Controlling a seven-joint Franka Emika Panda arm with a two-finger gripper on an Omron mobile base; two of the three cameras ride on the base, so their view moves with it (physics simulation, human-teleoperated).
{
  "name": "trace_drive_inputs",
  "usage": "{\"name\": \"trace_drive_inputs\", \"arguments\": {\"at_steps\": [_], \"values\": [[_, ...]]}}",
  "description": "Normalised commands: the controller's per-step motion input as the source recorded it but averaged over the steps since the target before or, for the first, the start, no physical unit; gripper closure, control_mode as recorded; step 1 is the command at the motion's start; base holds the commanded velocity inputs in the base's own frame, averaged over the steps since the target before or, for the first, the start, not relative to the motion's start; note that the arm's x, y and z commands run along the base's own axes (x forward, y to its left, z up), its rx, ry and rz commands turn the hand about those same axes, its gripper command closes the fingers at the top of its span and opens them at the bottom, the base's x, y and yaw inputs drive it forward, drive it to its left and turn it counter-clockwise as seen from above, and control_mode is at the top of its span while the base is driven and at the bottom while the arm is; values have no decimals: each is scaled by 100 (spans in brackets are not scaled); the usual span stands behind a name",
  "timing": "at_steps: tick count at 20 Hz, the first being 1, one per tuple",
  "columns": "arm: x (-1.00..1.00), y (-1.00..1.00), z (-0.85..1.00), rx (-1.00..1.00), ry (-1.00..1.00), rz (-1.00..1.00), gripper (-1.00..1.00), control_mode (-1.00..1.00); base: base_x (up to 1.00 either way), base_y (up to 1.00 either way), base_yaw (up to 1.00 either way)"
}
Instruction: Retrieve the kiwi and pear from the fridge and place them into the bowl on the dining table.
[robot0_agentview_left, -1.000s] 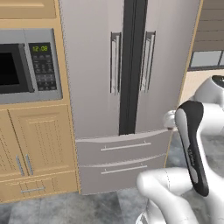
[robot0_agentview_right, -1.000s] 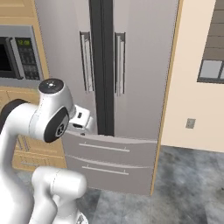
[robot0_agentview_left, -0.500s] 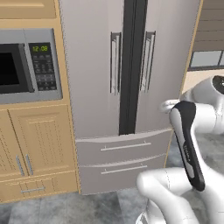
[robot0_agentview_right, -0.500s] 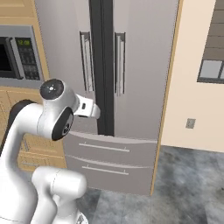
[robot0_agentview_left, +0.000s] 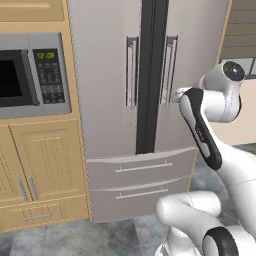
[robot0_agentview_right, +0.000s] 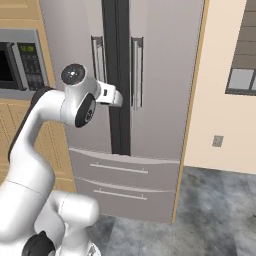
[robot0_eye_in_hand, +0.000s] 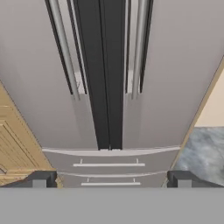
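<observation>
facing the fridge (robot0_agentview_left: 150, 90) with both doors closed, so no kiwi or pear on show; no bowl or table on show either. by judgement the task sits at its very start: a door has to come open first.

left to right in the hand view: wood cabinet (robot0_eye_in_hand: 13, 144) at 8 o'clock, then the left handle (robot0_eye_in_hand: 65, 52), then the black door seam (robot0_eye_in_hand: 105, 74) running 12 to 6 through the middle, then the right handle (robot0_eye_in_hand: 136, 48), then a patch of grey floor (robot0_eye_in_hand: 203, 148) at 4 o'clock. both handles long and upright, leaning slightly outward toward the top because of the camera angle. two drawer pulls lying flat at 6 o'clock, under the doors.

gripper (robot0_eye_in_hand: 109, 179) spread wide and empty, with its fingertips (robot0_eye_in_hand: 41, 179) set far apart at the bottom edge, one at 7 and one at 5 o'clock. aimed dead ahead at the seam, so the two handles lie about equally off to each side, up at 11 and 1 o'clock. well apart from the doors, nothing touched.

in the left base view the hand (robot0_agentview_left: 182, 95) overlaps the right handle (robot0_agentview_left: 169, 70), though that view cannot give depth. in the right base view the hand (robot0_agentview_right: 111, 95) points at the seam between the handles. microwave (robot0_agentview_left: 30, 75) to the left of the fridge.

probably calls for a shift sideways onto one handle, with the finger gap turned across its upright axis.
</observation>
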Motion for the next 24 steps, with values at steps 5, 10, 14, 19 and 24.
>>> {"name": "trace_drive_inputs", "arguments": {"at_steps": [5,10,14,19,24], "values": [[57,-12,37,0,-2,0,-100,-100,0,0,0],[29,-19,4,-1,-13,0,-100,-100,0,0,0],[14,-18,0,0,-19,0,-100,-100,0,0,0],[15,-12,0,0,-14,0,-100,-100,0,0,0],[9,-6,0,0,-5,0,-100,-100,0,0,0]]}}
